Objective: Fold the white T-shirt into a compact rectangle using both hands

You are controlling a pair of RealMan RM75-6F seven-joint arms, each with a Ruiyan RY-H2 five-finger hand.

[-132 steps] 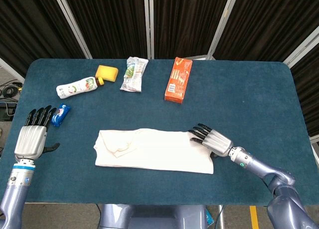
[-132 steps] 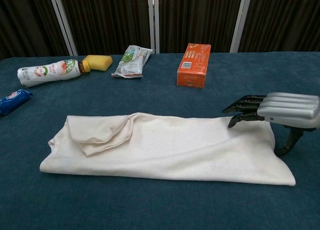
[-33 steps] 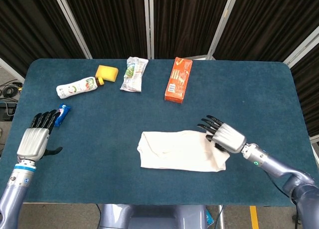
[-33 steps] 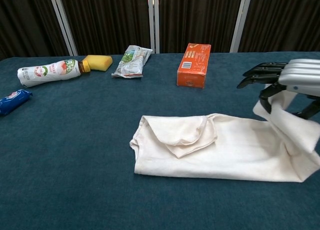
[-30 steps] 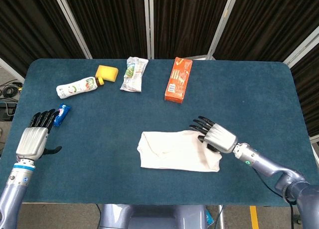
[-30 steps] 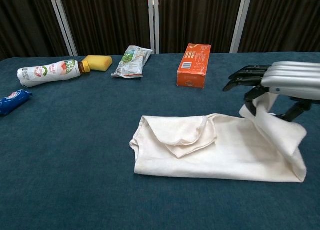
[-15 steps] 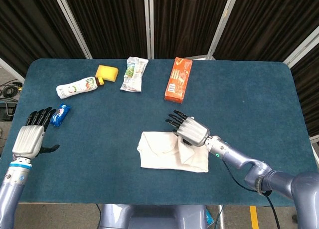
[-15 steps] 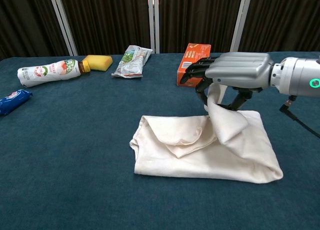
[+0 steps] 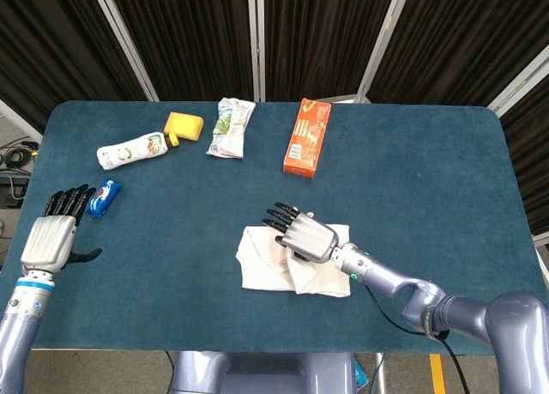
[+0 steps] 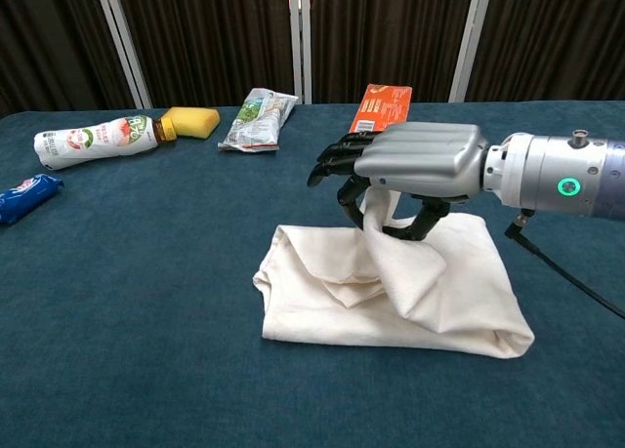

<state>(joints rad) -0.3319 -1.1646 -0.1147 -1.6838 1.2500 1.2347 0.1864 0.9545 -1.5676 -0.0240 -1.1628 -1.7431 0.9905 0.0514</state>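
Right hand: the right hand (image 9: 304, 233) (image 10: 415, 159) hangs palm-down over the middle of the white T-shirt (image 9: 292, 269) (image 10: 391, 292), pinching a fold of cloth between thumb and fingers (image 10: 337, 161); the pinched flap rises off the rest of the shirt and drapes down toward the near right.
Right arm: the forearm (image 10: 566, 175) reaches in from the right, a green light lit on the wrist.
White T-shirt: it lies on the near centre of the blue table (image 9: 412, 154) (image 10: 146, 272) as a rumpled, partly folded bundle, its left end flat with a curved hem showing, its right part doubled over under the lifted flap.
Left hand: the left hand (image 9: 53, 231) shows only in the head view, at the near left edge of the table, well apart from the shirt, holding nothing, its dark fingers straight and slightly fanned, pointing to the far side.
Blue packet: a small blue packet (image 9: 104, 197) (image 10: 27, 196) lies just right of the left hand's fingertips.
Far row: a white bottle (image 9: 133, 149) (image 10: 93, 141) lies on its side at far left, its cap beside a yellow sponge (image 9: 184, 125) (image 10: 190, 122); to the right come a green-and-white snack bag (image 9: 231, 127) (image 10: 258, 119) and an orange box (image 9: 307, 137) (image 10: 387, 101), the box partly hidden behind the right hand in the chest view.
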